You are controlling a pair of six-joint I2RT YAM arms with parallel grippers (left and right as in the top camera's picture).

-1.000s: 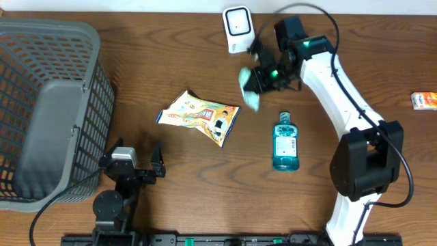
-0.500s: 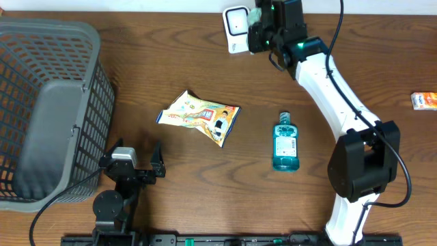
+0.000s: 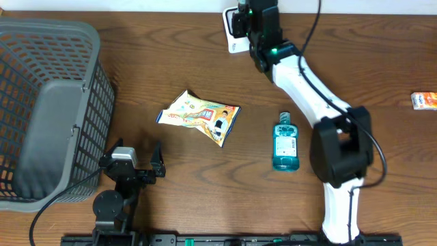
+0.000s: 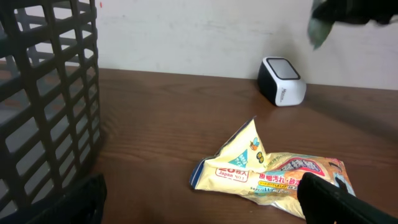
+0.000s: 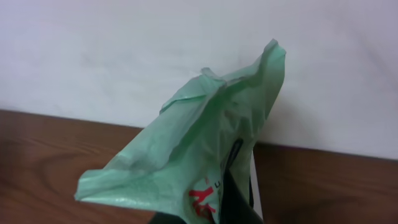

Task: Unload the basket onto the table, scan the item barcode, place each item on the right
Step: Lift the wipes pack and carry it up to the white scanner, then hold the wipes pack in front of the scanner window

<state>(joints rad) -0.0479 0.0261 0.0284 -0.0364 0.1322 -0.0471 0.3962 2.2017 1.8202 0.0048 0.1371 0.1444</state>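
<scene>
Right gripper [image 3: 247, 19] pinches a green packet [image 5: 205, 143] above the scanner [image 4: 282, 81] at the far edge of the brown wooden table [image 3: 171, 61], against a white wall [image 5: 93, 50]; left gripper [image 3: 133, 160] gapes empty.

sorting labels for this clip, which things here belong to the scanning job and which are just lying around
In the job:
green packet, held up at the scanner
barcode scanner

Lying about:
yellow snack bag
blue mouthwash bottle
grey basket
small orange box
</scene>
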